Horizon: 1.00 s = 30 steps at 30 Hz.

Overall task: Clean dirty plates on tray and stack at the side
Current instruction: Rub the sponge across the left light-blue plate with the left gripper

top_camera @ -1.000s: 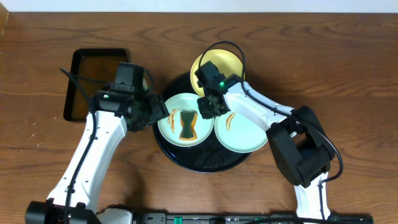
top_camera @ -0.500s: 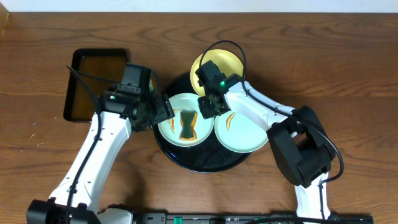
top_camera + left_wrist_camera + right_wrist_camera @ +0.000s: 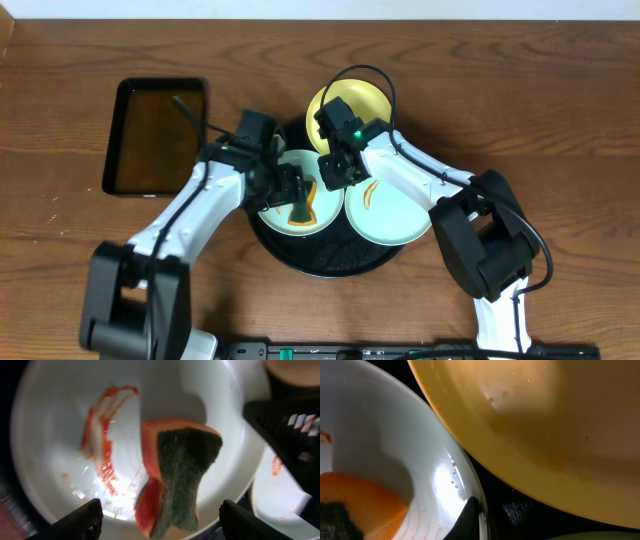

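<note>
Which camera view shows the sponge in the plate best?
The left wrist view: the sponge fills the middle, its orange body and dark green scrub face clear. The overhead view shows it only as a small dark shape on the mint plate. The right wrist view catches just one corner at its lower left edge.

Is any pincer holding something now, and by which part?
The right pincer looks shut on the rim of the mint plate that bears the sponge. The left pincer is open astride that sponge, not gripping it.
</note>
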### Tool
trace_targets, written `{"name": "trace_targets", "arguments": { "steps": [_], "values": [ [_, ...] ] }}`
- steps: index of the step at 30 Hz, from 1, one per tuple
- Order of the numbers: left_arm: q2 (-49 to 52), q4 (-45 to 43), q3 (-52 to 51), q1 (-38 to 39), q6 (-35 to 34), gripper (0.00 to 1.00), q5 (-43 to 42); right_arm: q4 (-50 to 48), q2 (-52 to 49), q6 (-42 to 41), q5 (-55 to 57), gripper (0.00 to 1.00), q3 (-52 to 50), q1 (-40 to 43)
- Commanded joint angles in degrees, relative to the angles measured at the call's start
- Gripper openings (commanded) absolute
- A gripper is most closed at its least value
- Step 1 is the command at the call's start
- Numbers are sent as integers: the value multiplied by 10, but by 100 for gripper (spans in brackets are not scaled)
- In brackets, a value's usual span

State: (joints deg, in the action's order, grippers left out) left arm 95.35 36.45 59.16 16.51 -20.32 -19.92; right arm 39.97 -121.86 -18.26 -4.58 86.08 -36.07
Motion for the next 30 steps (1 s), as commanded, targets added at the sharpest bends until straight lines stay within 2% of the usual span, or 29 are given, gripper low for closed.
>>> {"name": "trace_targets", "arguments": {
  "steps": [1,4,12,15,21,30],
  "values": [
    [25,-8,-6,0,38,72,-20,3,-14,1,3,5,-6,-3],
    [44,-23,-6,3,40,65,-31,2,-14,1,3,5,-6,-3],
    [77,-50,-6,38,42,64,-38,1,-14,1,3,4,-6,-3],
    [77,-60,-6,49,42,60,-32,0,-14,1,3,4,-6,-3],
    [77,-60,-6,57,22,33,47,1,-14,1,3,4,-6,-3],
    [77,-61,-6,57,23,10,72,1,-14,1,3,4,-6,-3]
  ]
}}
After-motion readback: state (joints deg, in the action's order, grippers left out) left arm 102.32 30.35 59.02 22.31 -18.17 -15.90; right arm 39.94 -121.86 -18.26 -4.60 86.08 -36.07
